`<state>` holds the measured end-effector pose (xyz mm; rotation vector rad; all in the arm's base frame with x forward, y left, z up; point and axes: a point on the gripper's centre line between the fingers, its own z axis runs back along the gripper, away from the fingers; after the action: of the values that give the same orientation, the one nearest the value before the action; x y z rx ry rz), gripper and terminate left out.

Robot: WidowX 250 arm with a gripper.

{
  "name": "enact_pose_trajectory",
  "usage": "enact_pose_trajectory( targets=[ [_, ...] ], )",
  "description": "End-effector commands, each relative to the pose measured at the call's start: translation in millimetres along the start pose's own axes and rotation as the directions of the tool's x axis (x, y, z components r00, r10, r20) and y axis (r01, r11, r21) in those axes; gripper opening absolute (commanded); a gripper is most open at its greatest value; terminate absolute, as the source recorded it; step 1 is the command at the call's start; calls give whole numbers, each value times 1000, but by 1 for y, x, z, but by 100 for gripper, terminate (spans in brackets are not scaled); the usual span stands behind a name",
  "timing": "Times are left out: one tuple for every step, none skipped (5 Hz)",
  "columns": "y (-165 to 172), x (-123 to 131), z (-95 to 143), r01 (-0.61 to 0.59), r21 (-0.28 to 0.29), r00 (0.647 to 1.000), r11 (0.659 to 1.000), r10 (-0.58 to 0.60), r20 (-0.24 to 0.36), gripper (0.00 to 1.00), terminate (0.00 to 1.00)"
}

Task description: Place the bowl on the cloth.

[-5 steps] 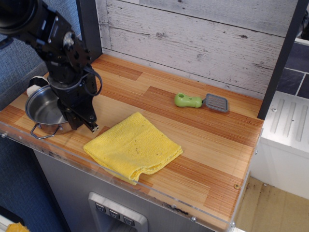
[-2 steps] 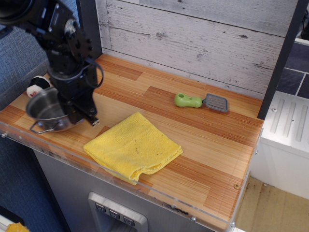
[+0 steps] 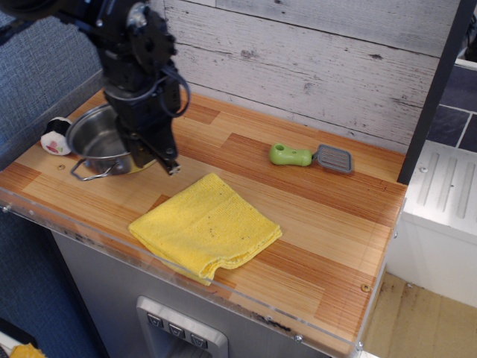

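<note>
Above wooden counter, claw grips lifted bowl, left of cloth.

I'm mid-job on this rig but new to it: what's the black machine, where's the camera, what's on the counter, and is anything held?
The black machine is a single robot arm; its end effector is shut on the rim of the round shiny stainless-steel bowl, which appears raised and tilted above the wooden counter. The one camera looks down from above the counter's front. The bright yellow folded cloth lies near the front edge, apart from the bowl. A green-handled grey utensil rests toward the back. A small white and dark object sits at the left edge.
</note>
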<state>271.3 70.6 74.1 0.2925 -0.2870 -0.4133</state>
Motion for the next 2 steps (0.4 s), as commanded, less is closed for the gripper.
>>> enact_pose_trajectory(
  targets=[
    [-38,20,29,124,31,987,992,-127,103,0,0],
    [-63,19,33,188,15,975,982,-189,116,0,0]
  ],
)
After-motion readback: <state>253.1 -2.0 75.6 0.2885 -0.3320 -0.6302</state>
